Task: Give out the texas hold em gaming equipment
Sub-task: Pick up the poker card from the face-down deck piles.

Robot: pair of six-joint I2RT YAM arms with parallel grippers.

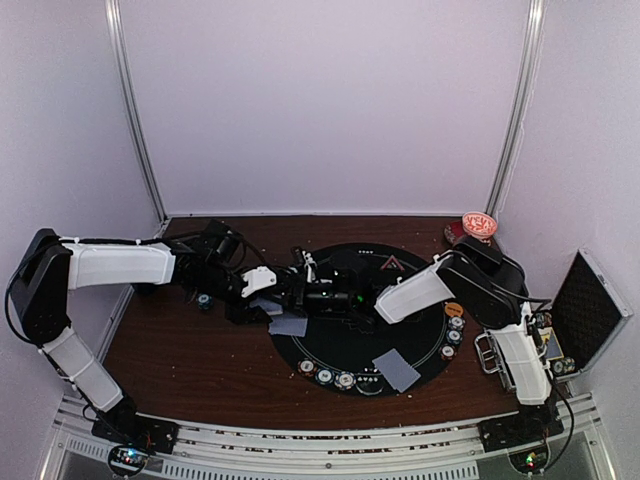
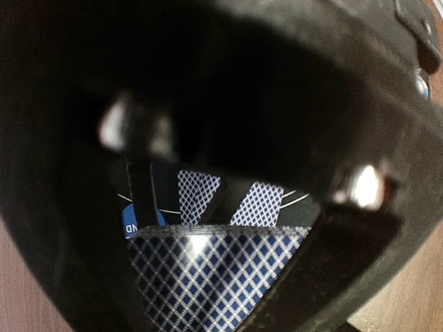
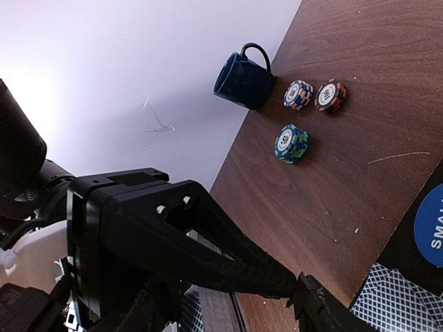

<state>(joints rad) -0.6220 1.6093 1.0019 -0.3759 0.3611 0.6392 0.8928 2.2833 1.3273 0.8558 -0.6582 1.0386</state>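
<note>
Top external view suggests the main risk: the two claws could collide at centre frame, or a careless pull could drag several cards off the stack of blue-lattice-backed playing cards pinched by the left gripper. Both arms reach inward over the round black mat; whether the right gripper is spread I cannot tell.

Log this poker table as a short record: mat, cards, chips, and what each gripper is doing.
mat: round black mat on brown wooden table
cards on mat: grey-blue-backed playing cards, near right part
chips on mat: three striped-edge chips at near edge; right-edge row of three
left gripper: holds diamond-backed card stack
right gripper: facing it, jaws unclear
off mat: dark blue mug, three chip stacks
</note>
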